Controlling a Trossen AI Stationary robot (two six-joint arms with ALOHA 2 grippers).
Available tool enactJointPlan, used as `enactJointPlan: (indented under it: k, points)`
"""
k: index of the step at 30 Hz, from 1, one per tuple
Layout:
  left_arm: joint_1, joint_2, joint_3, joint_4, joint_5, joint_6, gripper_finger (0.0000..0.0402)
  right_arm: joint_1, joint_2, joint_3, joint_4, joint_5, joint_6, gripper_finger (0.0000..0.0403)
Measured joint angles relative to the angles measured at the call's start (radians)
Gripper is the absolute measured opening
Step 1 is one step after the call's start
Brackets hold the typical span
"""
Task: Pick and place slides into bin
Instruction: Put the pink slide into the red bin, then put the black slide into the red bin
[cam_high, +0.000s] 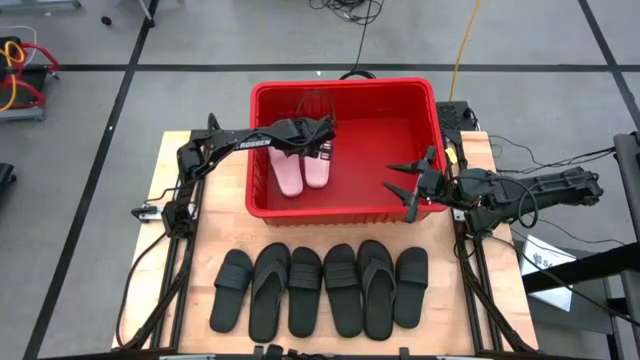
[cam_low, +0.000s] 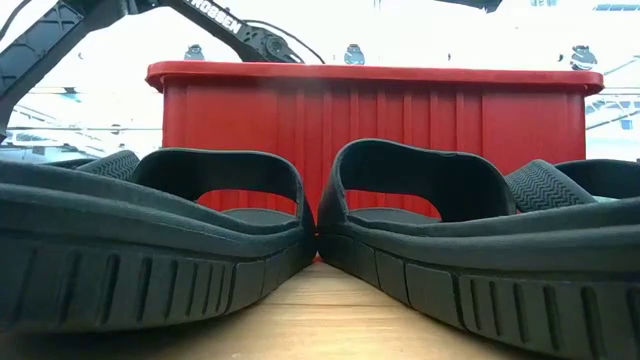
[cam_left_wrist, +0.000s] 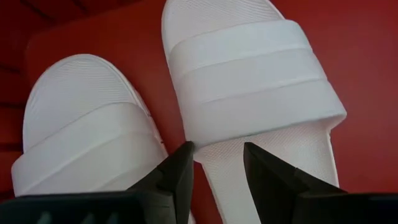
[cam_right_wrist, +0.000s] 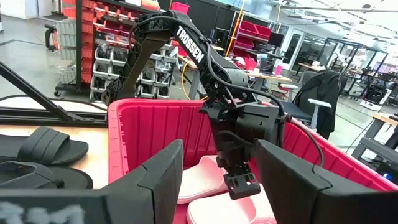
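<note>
Two pale pink wide-strap slides (cam_high: 300, 168) lie side by side, soles down, on the floor of the red bin (cam_high: 345, 90), in its left half. They also show in the left wrist view (cam_left_wrist: 249, 81). My left gripper (cam_high: 322, 140) hangs open just above them, its fingers (cam_left_wrist: 180, 174) over the heel part of one slide, touching nothing. My right gripper (cam_high: 392, 177) is open and empty over the bin's near right corner. Several black slides (cam_high: 320, 290) lie in a row on the table near its front edge.
The bin's right half (cam_high: 400, 140) is bare red floor. The black slides fill the middle of the near table (cam_high: 180, 200), with bare wood on either side of them. In the low view the black slides (cam_low: 160, 230) stand in front of the bin wall (cam_low: 380, 110).
</note>
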Motion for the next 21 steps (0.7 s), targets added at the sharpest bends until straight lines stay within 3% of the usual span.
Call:
enactJointPlan:
  k: [9, 21]
  points:
    - [0.013, -0.141, 0.0, -0.037, -0.011, 0.142, 0.0136, 0.0, -0.001, 0.0, -0.021, 0.0, 0.006, 0.0194]
    - [-0.123, -0.431, 0.0, -0.125, -0.183, 0.301, 0.0136, 0.034, -0.064, -0.001, -0.143, -0.003, -0.037, 0.0194]
